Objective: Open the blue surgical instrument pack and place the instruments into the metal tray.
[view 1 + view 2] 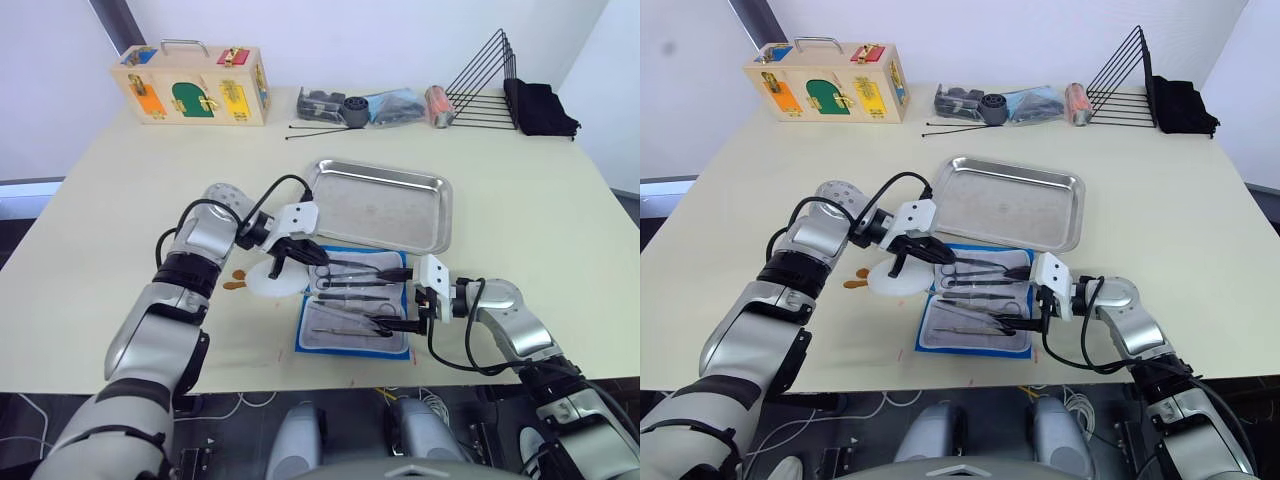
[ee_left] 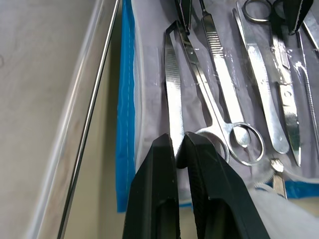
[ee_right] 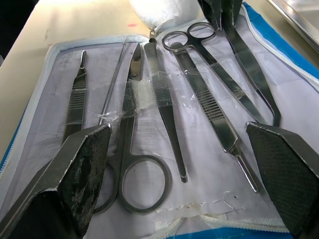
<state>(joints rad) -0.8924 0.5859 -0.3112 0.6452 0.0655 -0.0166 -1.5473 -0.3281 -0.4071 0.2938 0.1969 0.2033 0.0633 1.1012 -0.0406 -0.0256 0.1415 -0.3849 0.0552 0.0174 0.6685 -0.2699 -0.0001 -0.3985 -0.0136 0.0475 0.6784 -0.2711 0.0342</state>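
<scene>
Head views: the blue surgical instrument pack (image 1: 352, 312) lies unfolded on the table's near edge, pale lining up, the instruments (image 1: 355, 285) in a row on it. The metal tray (image 1: 382, 203) sits just beyond, bare. Left gripper (image 1: 283, 258) is down at the pack's far-left corner, beside a white round pouch (image 1: 268, 282); right gripper (image 1: 418, 310) sits low at the pack's right edge.

Left wrist view: the black fingers (image 2: 154, 199) are pinched together on the end of a flat pair of tweezers (image 2: 173, 94) lying along the pack's blue border, next to ring-handled scissors (image 2: 222, 122).

Right wrist view: the two pads (image 3: 87, 164) stand wide apart over the lining, nothing between them.

Judgement: pack open; first pick in hand, nothing transferred. Next calls for lifting the tweezers free and carrying them to the tray.

Hard to tell: clear tape strips seem to cross several instruments; whether one pins the tweezers is unclear. The grip's depth is hidden behind the fingers.
</scene>
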